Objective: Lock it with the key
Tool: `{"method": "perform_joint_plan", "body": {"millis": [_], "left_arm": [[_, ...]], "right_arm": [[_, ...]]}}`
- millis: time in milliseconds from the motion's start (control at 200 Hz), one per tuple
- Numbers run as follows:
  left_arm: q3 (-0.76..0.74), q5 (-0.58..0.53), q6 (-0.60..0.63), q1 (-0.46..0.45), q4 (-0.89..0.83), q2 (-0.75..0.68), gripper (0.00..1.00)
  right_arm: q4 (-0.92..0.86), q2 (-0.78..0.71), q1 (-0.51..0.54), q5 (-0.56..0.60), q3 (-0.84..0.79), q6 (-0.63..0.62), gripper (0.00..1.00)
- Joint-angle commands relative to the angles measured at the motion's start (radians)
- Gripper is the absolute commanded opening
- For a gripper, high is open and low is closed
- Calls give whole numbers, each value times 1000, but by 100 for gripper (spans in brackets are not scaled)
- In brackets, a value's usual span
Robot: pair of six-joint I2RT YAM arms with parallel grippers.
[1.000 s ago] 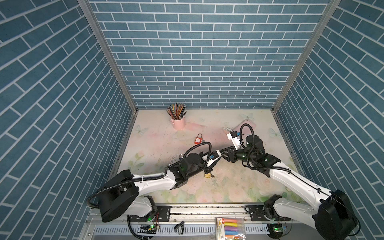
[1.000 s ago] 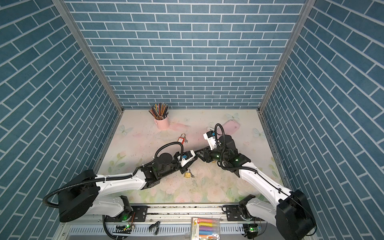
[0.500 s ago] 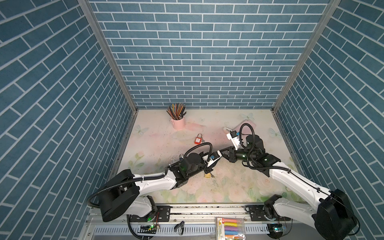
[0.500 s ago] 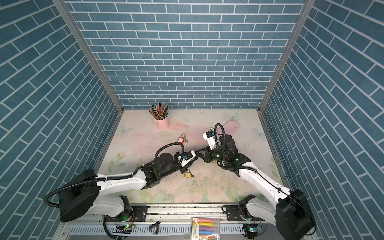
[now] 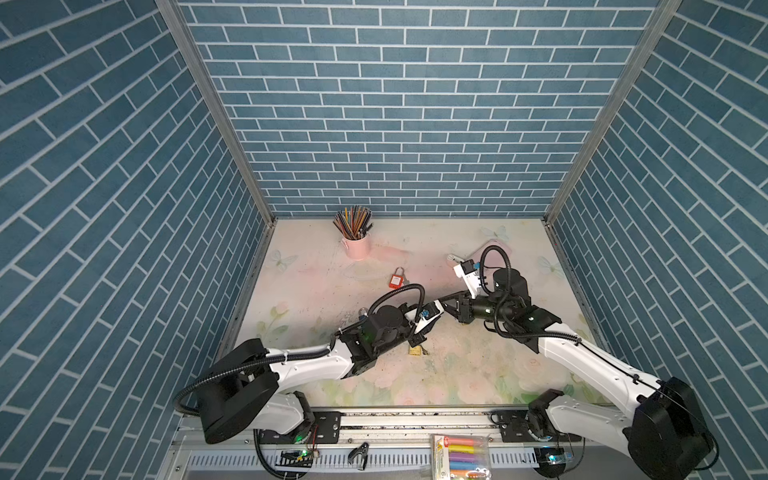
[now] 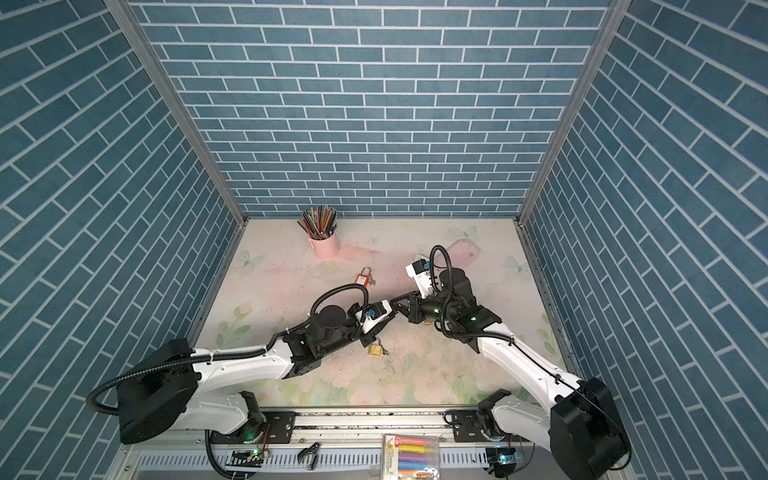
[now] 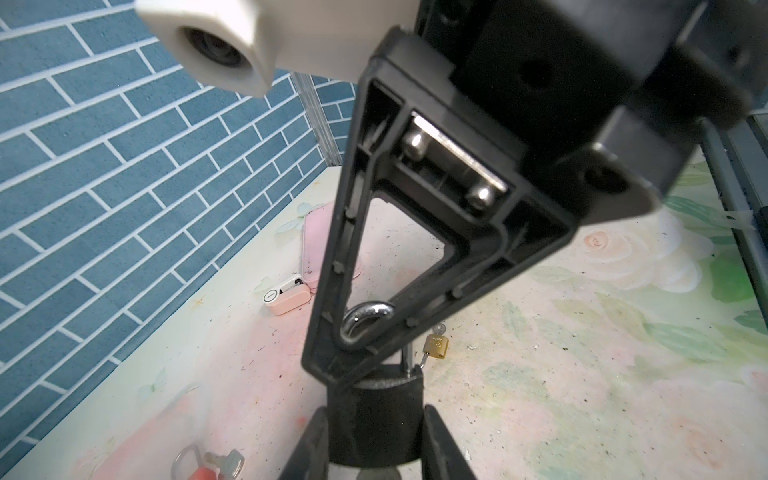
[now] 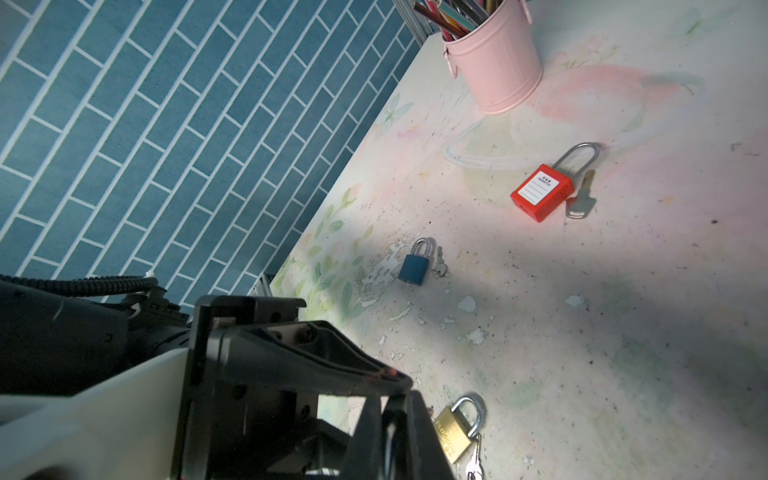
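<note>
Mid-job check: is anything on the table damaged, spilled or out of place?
Yes. The floral table surface is chipped and peeling beside the small blue padlock, and pale flakes lie scattered from there toward the brass padlock. Both padlocks look intact.

Table (image 5: 457, 374) bears red padlock (image 5: 397, 280), blue padlock (image 8: 413, 268), brass padlock (image 6: 375, 349), pencil bucket (image 5: 357, 247).

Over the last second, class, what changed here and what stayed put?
The right tool has closed its jaws, seemingly onto the shackle of the black padlock. Unchanged: the left tool still grips that padlock's body, neither tool has travelled, and the red padlock and brass padlock lie untouched.
</note>
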Motion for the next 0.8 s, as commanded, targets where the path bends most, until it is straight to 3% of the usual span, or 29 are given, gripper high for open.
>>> {"method": "perform_joint_plan", "body": {"millis": [0, 280, 480, 795], "left_arm": [[47, -20, 10, -3, 5, 7, 38], [39, -48, -11, -3, 27, 18, 37], [43, -56, -23, 1, 25, 15, 26], [73, -111, -36, -8, 61, 46, 29]], "right_arm": [[18, -17, 9, -37, 2, 4, 0], [19, -25, 9, -27, -15, 8, 0], [6, -25, 8, -34, -28, -4, 0], [35, -19, 7, -34, -36, 27, 0]]}}
